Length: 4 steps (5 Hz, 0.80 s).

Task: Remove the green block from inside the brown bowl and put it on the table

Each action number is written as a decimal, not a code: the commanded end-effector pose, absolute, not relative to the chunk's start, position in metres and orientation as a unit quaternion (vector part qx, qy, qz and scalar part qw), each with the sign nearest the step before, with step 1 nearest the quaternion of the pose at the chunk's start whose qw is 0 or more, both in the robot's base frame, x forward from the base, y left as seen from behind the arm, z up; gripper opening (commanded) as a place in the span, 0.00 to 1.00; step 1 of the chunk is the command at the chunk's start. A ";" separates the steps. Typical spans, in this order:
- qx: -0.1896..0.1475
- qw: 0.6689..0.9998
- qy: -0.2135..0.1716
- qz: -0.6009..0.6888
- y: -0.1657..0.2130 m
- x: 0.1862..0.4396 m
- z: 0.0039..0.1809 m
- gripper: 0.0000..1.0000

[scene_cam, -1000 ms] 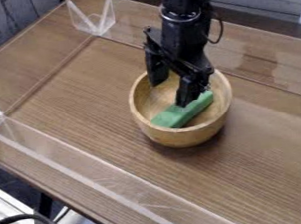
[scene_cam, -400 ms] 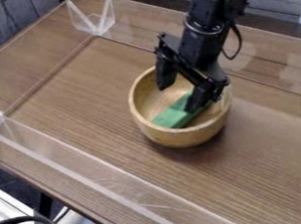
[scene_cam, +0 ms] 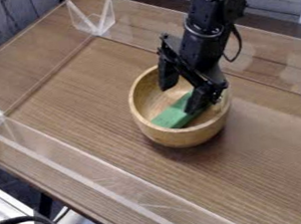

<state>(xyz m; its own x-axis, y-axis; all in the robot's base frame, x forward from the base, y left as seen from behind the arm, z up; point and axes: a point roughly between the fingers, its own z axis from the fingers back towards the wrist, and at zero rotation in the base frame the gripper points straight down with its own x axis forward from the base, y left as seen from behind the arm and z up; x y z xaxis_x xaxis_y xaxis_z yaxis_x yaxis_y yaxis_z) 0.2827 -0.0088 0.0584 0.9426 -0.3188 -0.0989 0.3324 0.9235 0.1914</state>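
Inside the brown bowl [scene_cam: 181, 114] rim, spread hand [scene_cam: 194, 82] astride the green block [scene_cam: 186, 112], bare table [scene_cam: 72, 101] around

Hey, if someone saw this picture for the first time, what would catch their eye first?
Probably the bright green block lying inside the brown bowl near the middle of the table. Right above it, the black hand reaches into the bowl with its jaws open over the block.

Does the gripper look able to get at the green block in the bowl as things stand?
Probably yes. The gripper is open, pointing down into the brown bowl, with its fingers reaching the green block. Nothing else lies in the bowl; only the thick rim is close.
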 end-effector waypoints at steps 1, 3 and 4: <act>0.100 0.982 -0.021 -0.160 -0.009 0.291 0.081 1.00; 0.074 0.983 -0.061 -0.155 -0.009 0.284 0.079 1.00; 0.069 0.986 -0.062 -0.140 -0.006 0.291 0.082 1.00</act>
<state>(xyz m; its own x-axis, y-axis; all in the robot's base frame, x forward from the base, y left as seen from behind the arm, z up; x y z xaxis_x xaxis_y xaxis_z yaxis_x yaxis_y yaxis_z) 0.2806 -0.0065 0.0666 0.9558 -0.2908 0.0435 0.2821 0.9486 0.1437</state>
